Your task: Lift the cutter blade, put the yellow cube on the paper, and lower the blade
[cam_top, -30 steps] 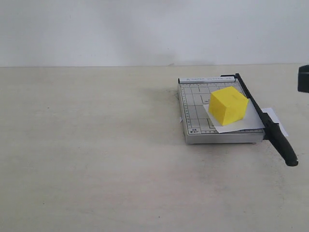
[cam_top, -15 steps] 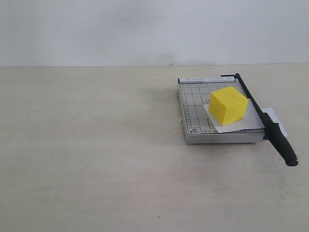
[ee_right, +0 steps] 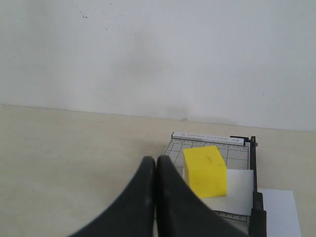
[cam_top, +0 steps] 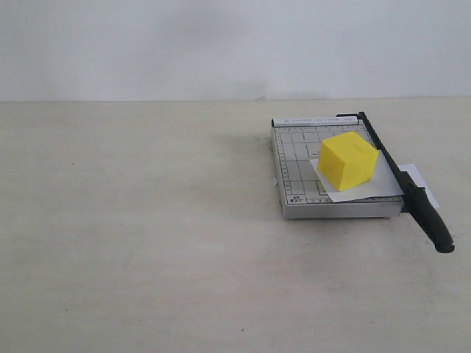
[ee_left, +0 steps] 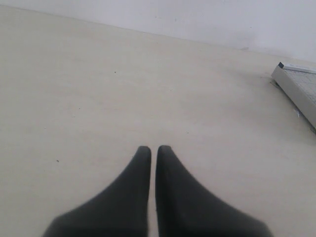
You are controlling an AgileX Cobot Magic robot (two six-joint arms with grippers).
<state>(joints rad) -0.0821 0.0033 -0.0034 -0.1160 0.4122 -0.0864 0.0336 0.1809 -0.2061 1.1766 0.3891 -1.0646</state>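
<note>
The yellow cube [cam_top: 347,159] [ee_right: 206,171] rests on the white paper [cam_top: 379,187] [ee_right: 239,192] lying on the grey gridded cutter base [cam_top: 294,158] [ee_right: 177,147]. The black cutter blade [cam_top: 408,187] [ee_right: 254,168] lies flat along the base's right edge, its thick handle reaching past the front corner. Neither gripper shows in the exterior view. My left gripper [ee_left: 150,149] is shut over bare table, far from the cutter base's corner [ee_left: 296,84]. My right gripper [ee_right: 155,161] is shut and empty, hanging back from the cutter, apart from the cube.
A strip of the white paper [cam_top: 421,180] [ee_right: 279,212] sticks out past the blade on the right. The beige table [cam_top: 132,220] spreads wide to the left of the cutter. A pale wall [cam_top: 221,44] stands behind.
A dark part of the right arm at the exterior view's right edge has withdrawn out of view. The cutter, cube and paper have not moved.
</note>
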